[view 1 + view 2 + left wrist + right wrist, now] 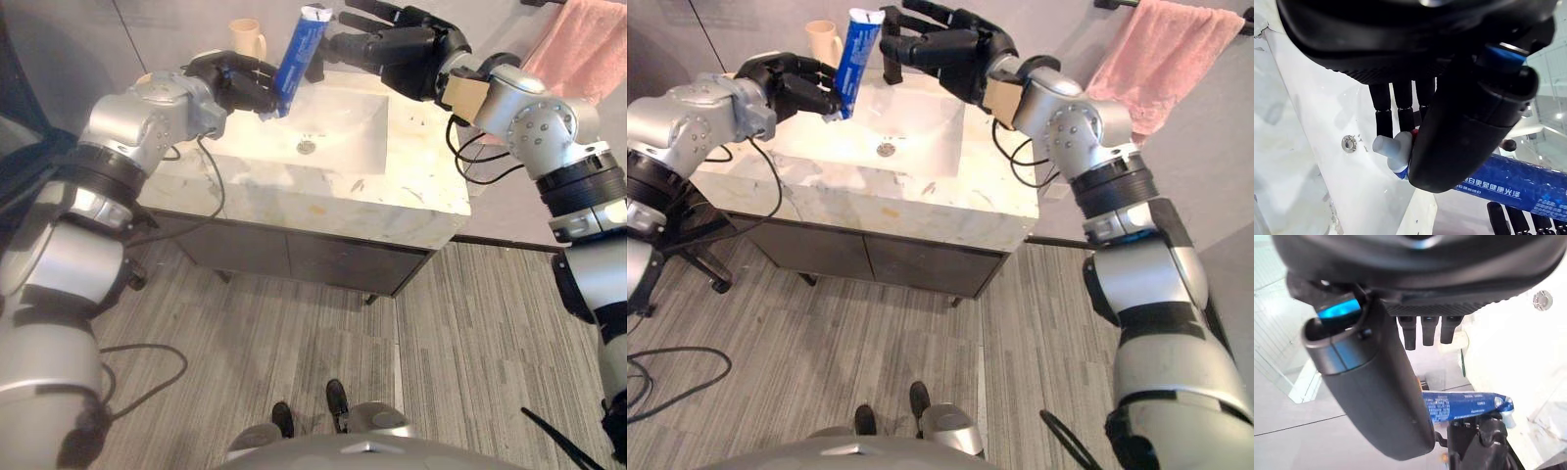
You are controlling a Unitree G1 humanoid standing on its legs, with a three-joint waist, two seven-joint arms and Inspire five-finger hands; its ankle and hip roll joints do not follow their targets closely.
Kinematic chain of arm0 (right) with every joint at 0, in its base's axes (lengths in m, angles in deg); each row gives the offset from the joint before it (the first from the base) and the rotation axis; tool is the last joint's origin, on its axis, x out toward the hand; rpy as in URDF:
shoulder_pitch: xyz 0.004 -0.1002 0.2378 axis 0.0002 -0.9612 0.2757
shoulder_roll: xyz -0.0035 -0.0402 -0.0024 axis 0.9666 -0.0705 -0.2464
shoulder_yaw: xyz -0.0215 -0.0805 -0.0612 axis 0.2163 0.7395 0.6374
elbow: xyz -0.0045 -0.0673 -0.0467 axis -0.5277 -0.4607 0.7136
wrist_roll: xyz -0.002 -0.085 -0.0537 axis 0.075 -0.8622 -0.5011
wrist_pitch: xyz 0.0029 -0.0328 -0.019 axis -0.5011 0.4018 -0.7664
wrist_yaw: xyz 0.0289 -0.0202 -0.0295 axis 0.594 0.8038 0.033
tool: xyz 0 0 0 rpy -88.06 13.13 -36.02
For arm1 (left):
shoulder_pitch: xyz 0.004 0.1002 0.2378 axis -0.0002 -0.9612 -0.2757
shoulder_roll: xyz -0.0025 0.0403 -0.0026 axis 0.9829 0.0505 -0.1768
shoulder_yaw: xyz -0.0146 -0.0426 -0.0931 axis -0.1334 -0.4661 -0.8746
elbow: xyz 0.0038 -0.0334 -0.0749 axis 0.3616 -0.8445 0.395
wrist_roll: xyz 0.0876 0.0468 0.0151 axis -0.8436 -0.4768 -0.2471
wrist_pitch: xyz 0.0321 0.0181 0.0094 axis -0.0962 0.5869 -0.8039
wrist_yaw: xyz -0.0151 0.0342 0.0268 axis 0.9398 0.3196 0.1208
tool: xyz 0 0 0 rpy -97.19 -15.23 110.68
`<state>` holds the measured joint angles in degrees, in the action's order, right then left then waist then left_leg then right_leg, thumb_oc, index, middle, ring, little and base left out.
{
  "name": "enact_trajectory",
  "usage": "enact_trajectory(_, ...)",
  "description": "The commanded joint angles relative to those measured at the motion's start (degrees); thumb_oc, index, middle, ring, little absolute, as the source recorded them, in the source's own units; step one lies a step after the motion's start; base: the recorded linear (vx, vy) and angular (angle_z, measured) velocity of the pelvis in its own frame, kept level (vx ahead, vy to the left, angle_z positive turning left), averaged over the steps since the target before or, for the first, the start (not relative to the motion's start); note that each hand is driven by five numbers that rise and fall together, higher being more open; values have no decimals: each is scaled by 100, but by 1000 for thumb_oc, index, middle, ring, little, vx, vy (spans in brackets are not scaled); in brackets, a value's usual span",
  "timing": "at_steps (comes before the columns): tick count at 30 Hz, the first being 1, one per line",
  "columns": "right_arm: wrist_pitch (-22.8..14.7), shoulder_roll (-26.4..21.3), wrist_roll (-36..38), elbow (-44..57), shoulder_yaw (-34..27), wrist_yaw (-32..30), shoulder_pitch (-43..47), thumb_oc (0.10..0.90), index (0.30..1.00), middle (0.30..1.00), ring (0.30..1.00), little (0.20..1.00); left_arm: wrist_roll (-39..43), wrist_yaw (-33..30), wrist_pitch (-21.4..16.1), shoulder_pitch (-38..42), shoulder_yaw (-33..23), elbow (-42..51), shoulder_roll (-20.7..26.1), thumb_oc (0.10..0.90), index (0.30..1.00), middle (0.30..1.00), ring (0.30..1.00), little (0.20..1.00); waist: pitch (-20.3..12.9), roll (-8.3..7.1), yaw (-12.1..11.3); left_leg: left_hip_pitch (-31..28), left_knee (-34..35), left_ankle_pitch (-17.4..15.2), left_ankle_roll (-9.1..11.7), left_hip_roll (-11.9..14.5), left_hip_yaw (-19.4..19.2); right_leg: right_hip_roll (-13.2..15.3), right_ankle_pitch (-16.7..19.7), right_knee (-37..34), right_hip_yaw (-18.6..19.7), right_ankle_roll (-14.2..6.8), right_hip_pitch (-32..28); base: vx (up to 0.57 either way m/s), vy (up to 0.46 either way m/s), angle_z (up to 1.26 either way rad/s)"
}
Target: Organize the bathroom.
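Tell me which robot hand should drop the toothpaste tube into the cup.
Right. The left robot hand already pinches the toothpaste tube near its cap, close to the cup. The right robot hand hovers open to take it.

the left hand (pixel 240 83) covers the lower end of the toothpaste tube (pixel 297 57), so the cap shows only past its fingers in the left wrist view. beyond the right hand (pixel 945 44), the pink towel (pixel 1161 59) is cut off by the picture's edge.
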<state>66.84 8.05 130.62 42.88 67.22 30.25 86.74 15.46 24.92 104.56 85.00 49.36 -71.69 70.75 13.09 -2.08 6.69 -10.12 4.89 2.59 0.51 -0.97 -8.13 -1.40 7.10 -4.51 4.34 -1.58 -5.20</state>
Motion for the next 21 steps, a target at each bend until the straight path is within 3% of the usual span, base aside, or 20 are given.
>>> enact_trajectory(1,-456,33,535,-93,-103,120,364,800,900,900,900,900,372,-139,-740,867,191,-453,175,400,300,300,300,300,-1365,35,-97,47,11,-309,4,134,62,-4,-548,-49,-550,-444,-199,0,0,0)
enact_trajectory(9,-721,408,724,62,-96,-43,323,800,900,900,900,900,368,-195,-845,896,281,-495,23,400,300,300,300,300,-1360,54,-139,63,11,-307,-10,91,153,6,-548,-49,-553,-440,-212,0,0,0)
enact_trajectory(19,-718,575,632,137,-47,-196,395,800,900,900,900,900,400,-174,-751,924,280,-482,-18,400,300,300,300,300,-1391,70,-183,58,11,-299,-8,88,174,25,-553,-49,-586,-452,-230,0,0,0)
enact_trajectory(20,-726,567,627,116,-31,-179,396,649,674,674,674,674,407,-169,-748,939,297,-494,-15,400,300,300,300,300,-1387,70,-183,55,11,-296,-6,89,172,27,-553,-49,-595,-451,-233,0,0,0)
enact_trajectory(21,-735,569,601,102,-24,-177,398,573,559,559,559,559,411,-175,-754,944,304,-502,-17,400,300,300,300,300,-1384,69,-184,54,11,-295,-5,90,170,27,-552,-49,-599,-451,-234,0,0,0)
